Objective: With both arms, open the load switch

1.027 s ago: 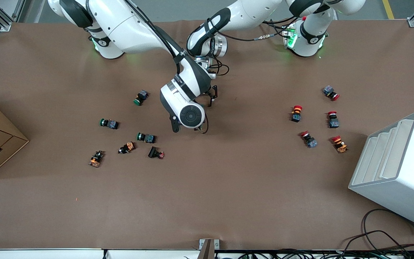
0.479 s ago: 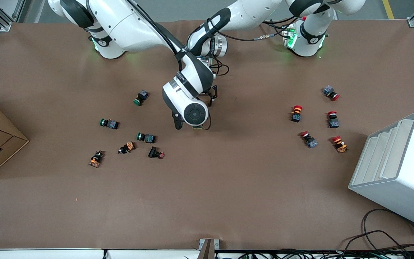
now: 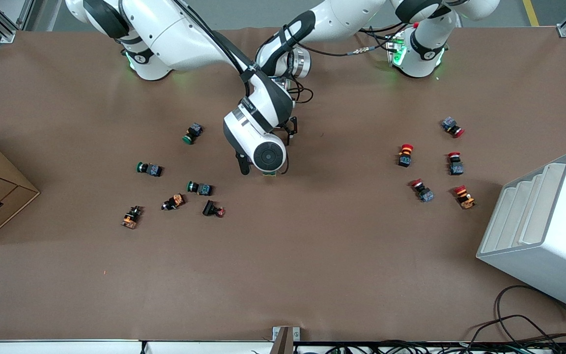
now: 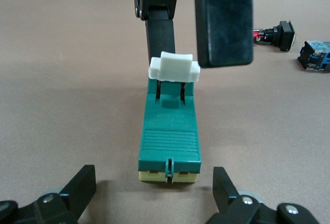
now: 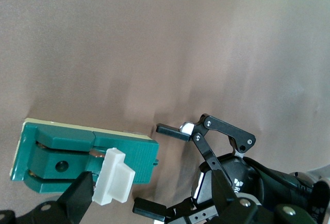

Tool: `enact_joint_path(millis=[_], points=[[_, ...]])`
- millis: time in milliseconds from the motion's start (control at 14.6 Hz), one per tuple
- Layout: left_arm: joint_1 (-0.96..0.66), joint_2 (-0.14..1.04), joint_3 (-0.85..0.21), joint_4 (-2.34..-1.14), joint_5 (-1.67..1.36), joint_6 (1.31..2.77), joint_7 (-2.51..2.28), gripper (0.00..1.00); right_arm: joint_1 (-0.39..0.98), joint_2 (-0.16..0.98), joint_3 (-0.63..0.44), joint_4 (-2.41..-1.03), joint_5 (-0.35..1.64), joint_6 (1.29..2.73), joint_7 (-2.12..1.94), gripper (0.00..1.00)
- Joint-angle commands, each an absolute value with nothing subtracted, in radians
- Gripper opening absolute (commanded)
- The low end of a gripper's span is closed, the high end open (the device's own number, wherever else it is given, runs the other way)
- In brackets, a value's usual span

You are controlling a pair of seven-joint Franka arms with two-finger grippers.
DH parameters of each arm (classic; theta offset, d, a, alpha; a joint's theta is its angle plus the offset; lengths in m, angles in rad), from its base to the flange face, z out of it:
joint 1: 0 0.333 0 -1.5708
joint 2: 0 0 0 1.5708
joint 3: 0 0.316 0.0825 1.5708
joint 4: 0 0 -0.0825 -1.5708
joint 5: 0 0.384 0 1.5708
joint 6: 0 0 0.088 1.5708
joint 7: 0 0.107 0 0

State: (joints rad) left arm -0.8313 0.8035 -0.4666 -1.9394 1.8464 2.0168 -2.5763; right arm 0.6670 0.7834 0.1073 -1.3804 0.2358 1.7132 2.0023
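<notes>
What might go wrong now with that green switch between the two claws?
The left gripper has its jaws open either side of the load switch, not clamping it, so it may slide when levered. The right gripper sits loosely around the small white lever and may slip off.

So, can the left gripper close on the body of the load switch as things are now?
Probably yes. The left gripper is open, its fingers on either side of the load switch body's end, nothing between. The right gripper is at the white lever end.
</notes>
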Motion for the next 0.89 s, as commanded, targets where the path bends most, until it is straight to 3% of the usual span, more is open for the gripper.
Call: enact_joint_path(millis=[0,822], points=[[-0.839,0.828,-0.466,-1.940,1.850,2.037,-2.609,1.00,0.672,0.782,0.110,-1.382,0.259,1.670,1.985,1.00],[-0.836,0.827,-0.466,-1.936,1.850,2.037,-2.591,1.00,0.698,0.793,0.109,-1.399,0.256,1.683,1.982,1.00]])
